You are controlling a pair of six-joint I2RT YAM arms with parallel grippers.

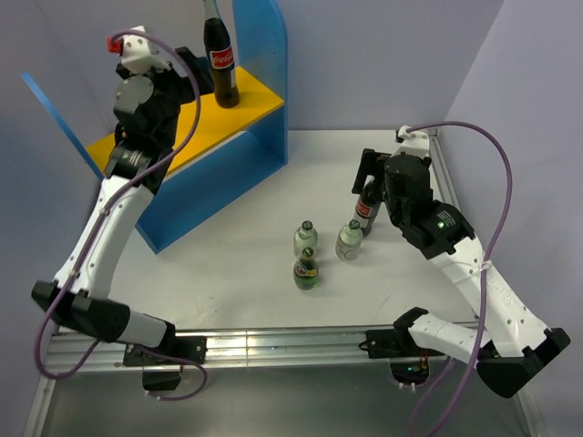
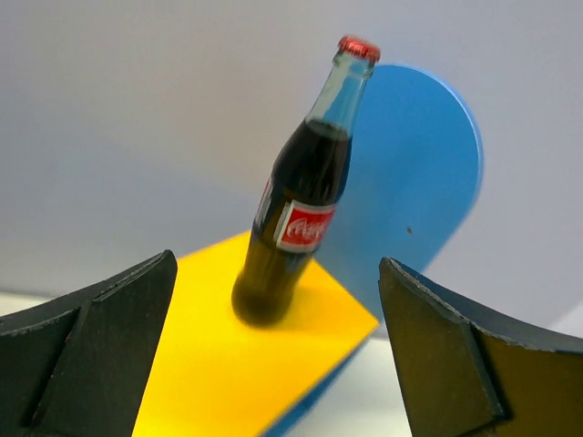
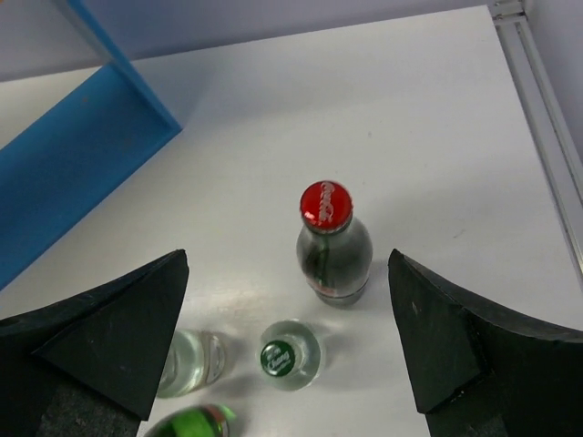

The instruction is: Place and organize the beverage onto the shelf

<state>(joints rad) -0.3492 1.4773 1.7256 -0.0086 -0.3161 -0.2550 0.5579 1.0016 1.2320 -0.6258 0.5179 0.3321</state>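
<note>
One tall cola bottle (image 1: 221, 64) stands upright on the shelf's yellow top board (image 1: 187, 127), next to the rounded blue side panel. My left gripper (image 1: 195, 67) is open just left of it; in the left wrist view the cola bottle (image 2: 296, 205) stands free beyond the gripper (image 2: 275, 264). The second cola bottle (image 1: 366, 211) stands on the table. My right gripper (image 1: 369, 171) hovers open above it, and the right wrist view shows that bottle (image 3: 332, 250) between the spread fingers. Two small clear bottles (image 1: 306, 237) (image 1: 349, 239) and a dark green one (image 1: 306, 271) stand nearby.
The shelf's blue lower frame (image 3: 82, 173) lies to the left of the bottle group. A metal rail (image 1: 273, 344) runs along the table's near edge and another along the right edge (image 3: 547, 137). Purple cables loop off both arms.
</note>
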